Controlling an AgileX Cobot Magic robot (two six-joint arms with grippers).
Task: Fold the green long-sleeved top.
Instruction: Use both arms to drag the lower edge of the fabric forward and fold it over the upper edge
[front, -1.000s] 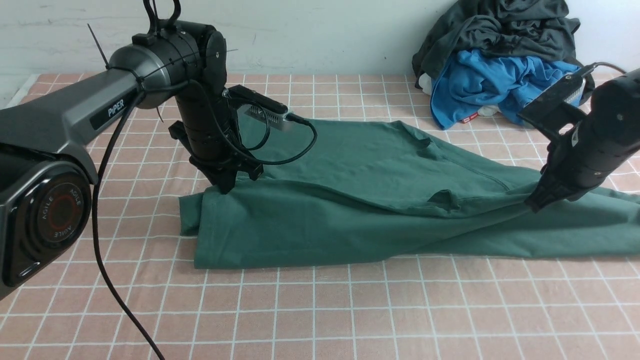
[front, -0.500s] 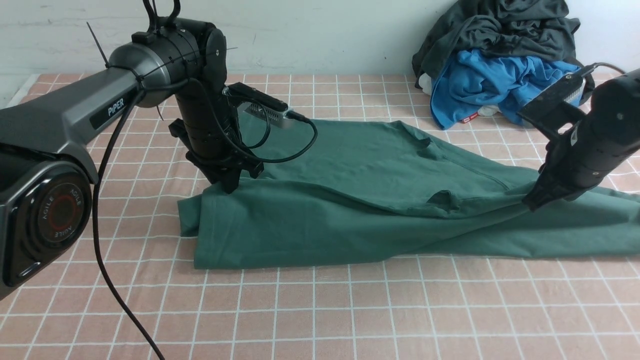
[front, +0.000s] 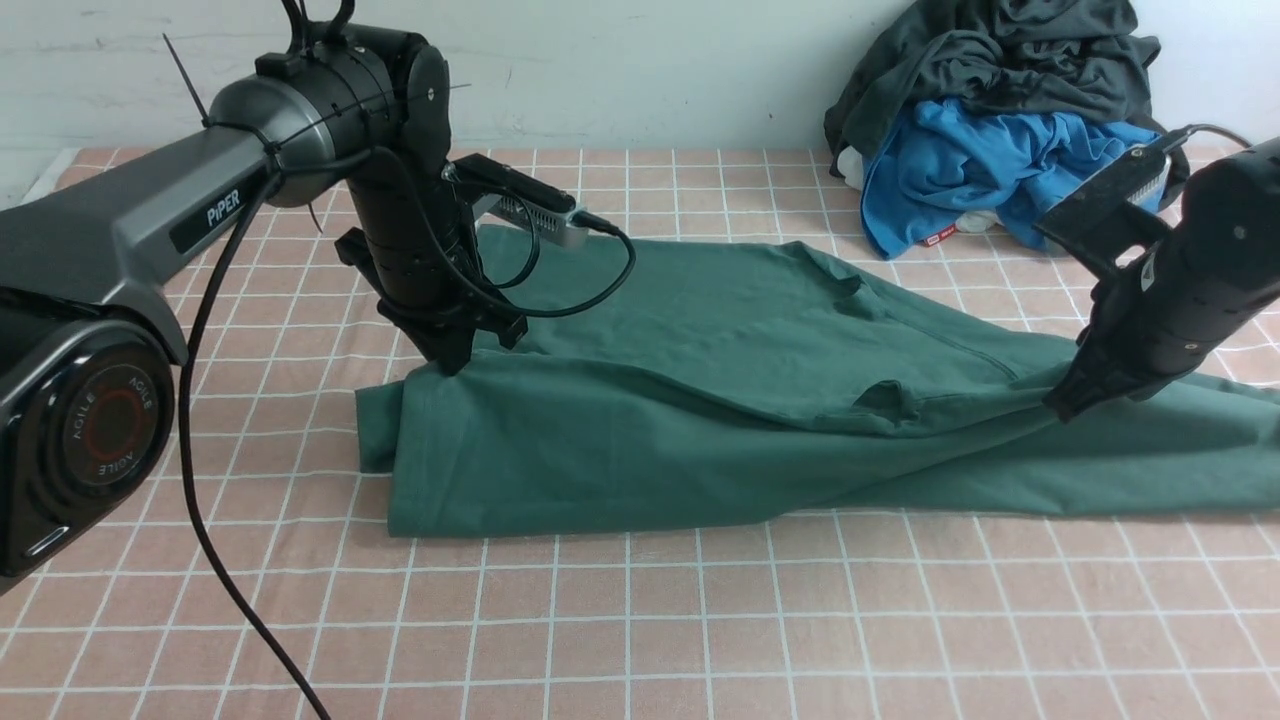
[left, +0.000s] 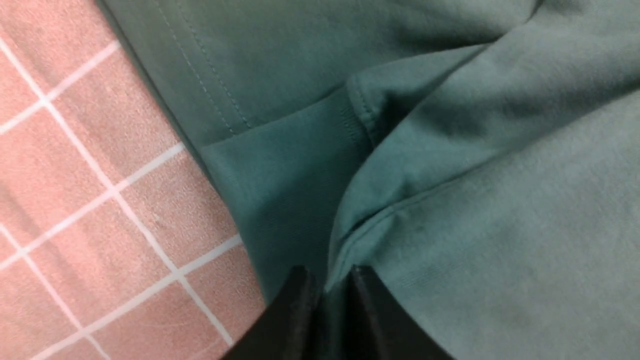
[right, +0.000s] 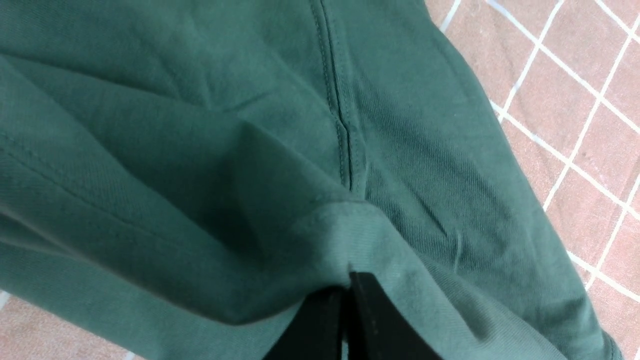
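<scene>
Across the middle of the pink, white-gridded worktop lies the top, spread lengthwise from left to right, its near edge doubled into a long fold and its right end running out of the front view. Left claw: pointed down at the far left corner of the top, where the cloth rises into a small peak. The wrist view shows its jaws drawn almost together, with a hemmed edge of the cloth pinched in the narrow gap between them. Right claw: angled down and leftward onto the right part of the top, close to a stitched seam. Its jaws are pressed together, with a fold of cloth caught at their tips and raised slightly off the layer below. Cloth between the two claws runs in shallow ridges and rests on the worktop for most of its length. At the far right corner, against the wall, sits a heap well apart from the left claw: a grey garment draped over a blue garment. The heap's near edge lies close to the top's far edge; whether they touch cannot be told.
</scene>
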